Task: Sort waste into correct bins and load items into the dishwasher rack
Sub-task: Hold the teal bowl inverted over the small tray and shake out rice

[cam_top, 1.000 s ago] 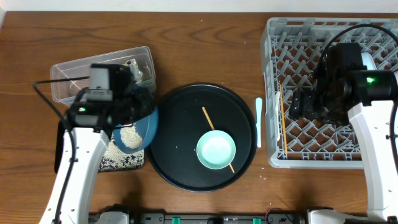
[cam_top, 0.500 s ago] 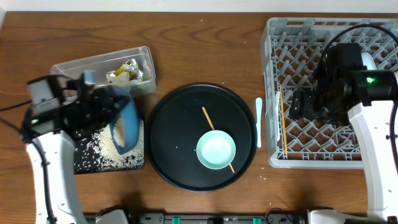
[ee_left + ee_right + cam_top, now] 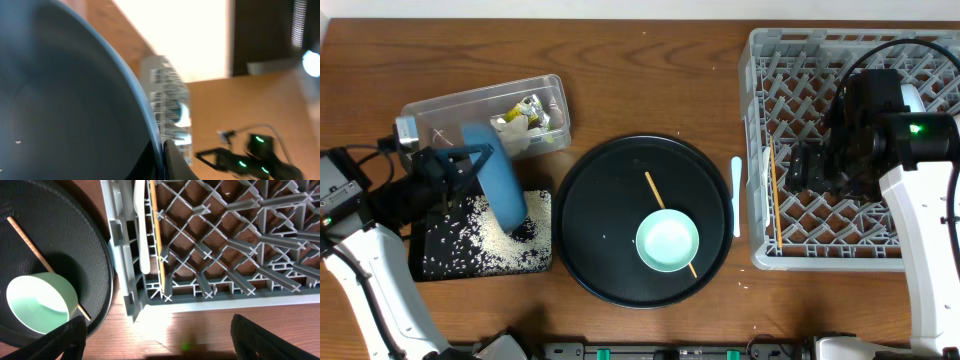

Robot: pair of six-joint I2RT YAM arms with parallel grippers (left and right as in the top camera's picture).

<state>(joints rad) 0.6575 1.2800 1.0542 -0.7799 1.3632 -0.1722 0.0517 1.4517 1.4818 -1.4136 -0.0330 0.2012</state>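
One dark-blue bowl (image 3: 492,186) stands tipped up on its edge, its rim pinched in the closed jaws of the left gripper (image 3: 466,170). In the left wrist view the bowl's inside fills the left part of the picture, and a dark finger (image 3: 172,162) presses at the rim. The bowl hangs over the back right corner of the shallow black tray (image 3: 425,262), close to the front wall of the clear tub (image 3: 420,112).

Loose rice grains (image 3: 492,246) lie scattered over the black tray, thickest just below the bowl. The clear tub holds a yellow-green wrapper (image 3: 528,108) and crumpled white napkins (image 3: 504,124). Just right of the black tray, with only a narrow strip of table (image 3: 650,80) between them, sits the round black tray (image 3: 600,200). It carries a pale-green bowl (image 3: 668,241), mouth up, resting on a chopstick (image 3: 653,188) that runs diagonally beneath it.

A white knife (image 3: 737,195) lies lengthwise in the slim gap between the round tray and the rack (image 3: 855,60). Inside the rack, a second chopstick (image 3: 774,190) lies along the left wall on the lattice floor.

The right gripper (image 3: 159,322) hovers above the rack's front left corner, jaws spread wide and holding nothing. Bare wood shows behind the round tray, between tub and rack, and along the table's front edge.
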